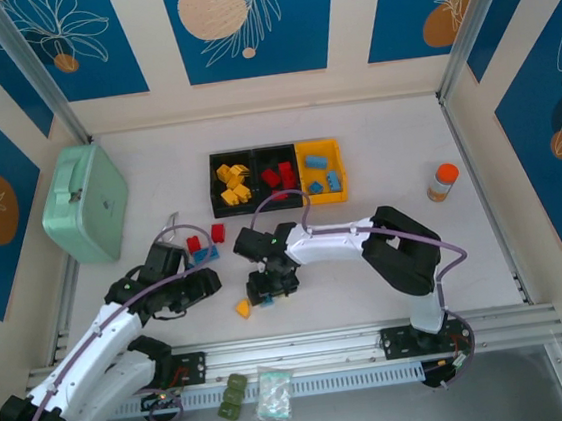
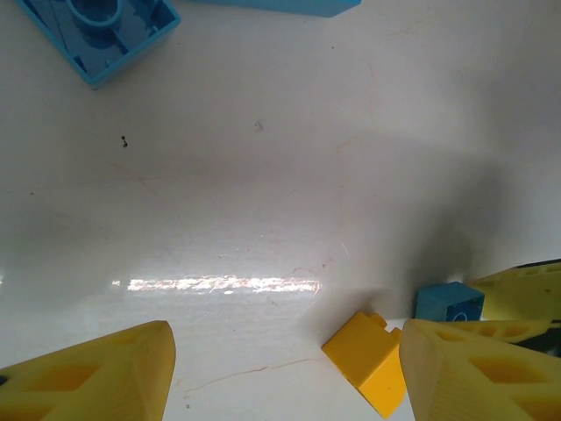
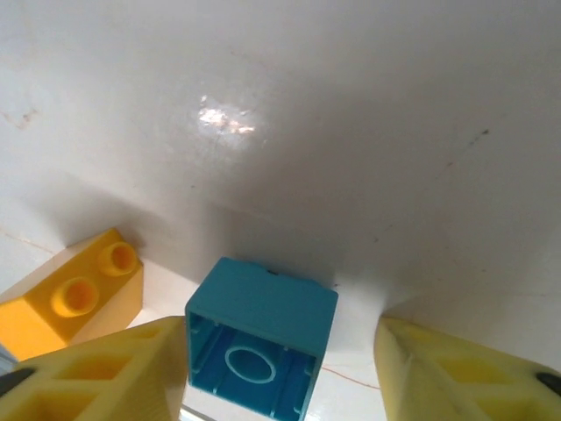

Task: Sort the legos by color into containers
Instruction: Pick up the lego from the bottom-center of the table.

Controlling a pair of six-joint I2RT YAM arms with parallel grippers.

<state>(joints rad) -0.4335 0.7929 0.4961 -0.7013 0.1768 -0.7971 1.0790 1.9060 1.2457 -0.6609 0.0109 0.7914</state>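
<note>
The containers (image 1: 281, 206) stand in a row at the back: a black bin with yellow legos (image 1: 233, 183), a black bin with red legos (image 1: 279, 176), and a yellow bin with blue ones (image 1: 323, 178). My right gripper (image 1: 270, 294) (image 3: 280, 377) straddles a blue lego (image 3: 263, 329) lying hollow side up. Its left finger touches the brick and a gap shows at the right finger. A yellow lego (image 3: 74, 298) (image 1: 243, 309) lies beside it. My left gripper (image 1: 208, 281) (image 2: 285, 377) is open over bare table, with that yellow lego (image 2: 372, 360) by its right finger. Two red legos (image 1: 205, 239) and a blue one (image 1: 202, 256) (image 2: 105, 35) lie nearby.
A mint green case (image 1: 84, 201) sits at the far left and an orange-capped bottle (image 1: 443, 181) at the right. Olive blocks (image 1: 232, 397) and a clear bag (image 1: 274, 400) lie in front of the aluminium rail (image 1: 326, 349). The two grippers are close together.
</note>
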